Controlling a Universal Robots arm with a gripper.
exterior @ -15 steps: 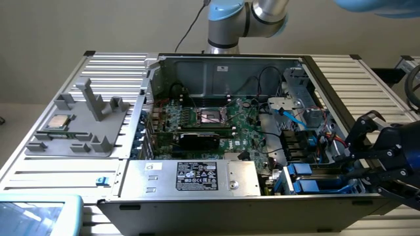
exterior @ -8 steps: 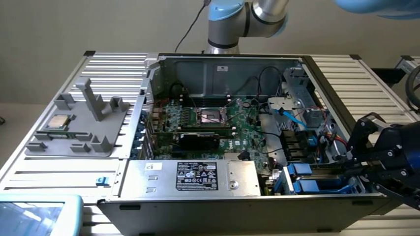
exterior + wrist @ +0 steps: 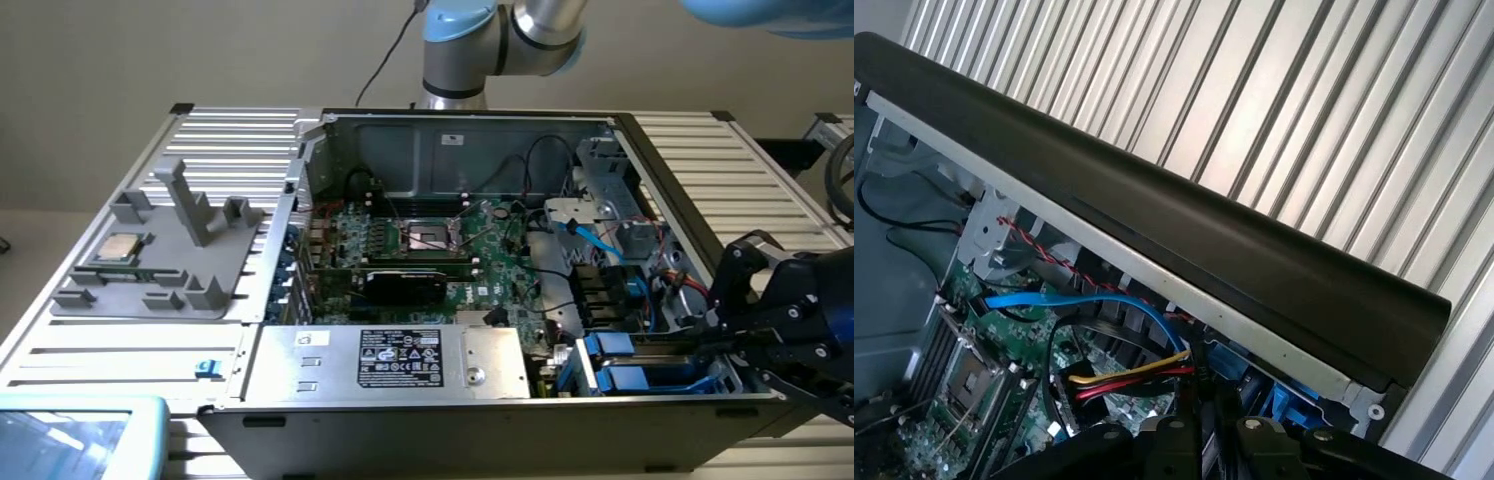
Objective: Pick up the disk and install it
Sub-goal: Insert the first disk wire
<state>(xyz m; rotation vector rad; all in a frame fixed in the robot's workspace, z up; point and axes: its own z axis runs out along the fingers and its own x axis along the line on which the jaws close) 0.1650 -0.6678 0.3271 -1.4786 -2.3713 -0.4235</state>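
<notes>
The disk (image 3: pixel 654 378), a drive edged in bright blue, lies in the drive bay at the front corner of the open computer case (image 3: pixel 454 125), on the exterior view's right. A second blue-fronted drive (image 3: pixel 611 345) sits just behind it. My black gripper (image 3: pixel 714 350) reaches into the case over its side wall, with its tip at these drives. Whether it touches or grips the disk is hidden by its own body. In the wrist view the gripper (image 3: pixel 1204 445) hangs inside the case's black rim (image 3: pixel 1184 220), above blue carrier plastic (image 3: pixel 1284 405) and cables.
The case stands on a slatted metal table (image 3: pixel 747 170). A grey fixture tray (image 3: pixel 174 250) holding a small square processor chip (image 3: pixel 123 246) lies on the exterior view's left. The power supply (image 3: pixel 387 360) fills the left and middle of the case's front. Blue, red and yellow cables (image 3: pixel 1114 375) run over the motherboard (image 3: pixel 441 250).
</notes>
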